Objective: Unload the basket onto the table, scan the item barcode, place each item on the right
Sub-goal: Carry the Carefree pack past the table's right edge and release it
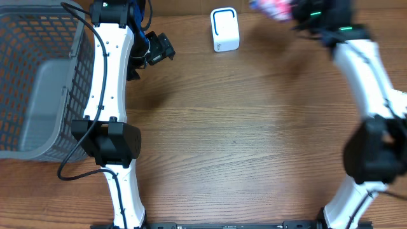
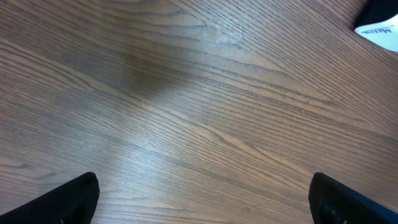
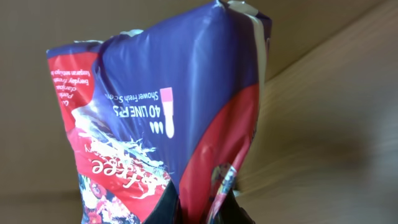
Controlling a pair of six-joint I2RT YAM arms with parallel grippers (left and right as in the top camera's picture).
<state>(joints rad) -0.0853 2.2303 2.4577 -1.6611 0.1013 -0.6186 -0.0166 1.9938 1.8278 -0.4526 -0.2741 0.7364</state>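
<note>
Basket (image 1: pixel 38 83) stands far left. Left claw (image 1: pixel 159 48) hangs released and empty over the surface (image 1: pixel 241 140), between basket and scanner (image 1: pixel 224 28). Right claw (image 3: pixel 202 202) is clenched on one edge of the packet (image 3: pixel 168 112), which is held aloft just right of the scanner.

Step in hand: carrying the packet away to set it down. The next move likely requires opening the right claw to leave the packet on the table at the far right. No barcode is visible.

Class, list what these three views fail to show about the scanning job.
- Barcode on the packet: not on the face seen in the right wrist view; overhead, the packet is blurred and cut by the top edge.
- The scanner: left wrist view shows only a corner, cut by the right edge.
</note>
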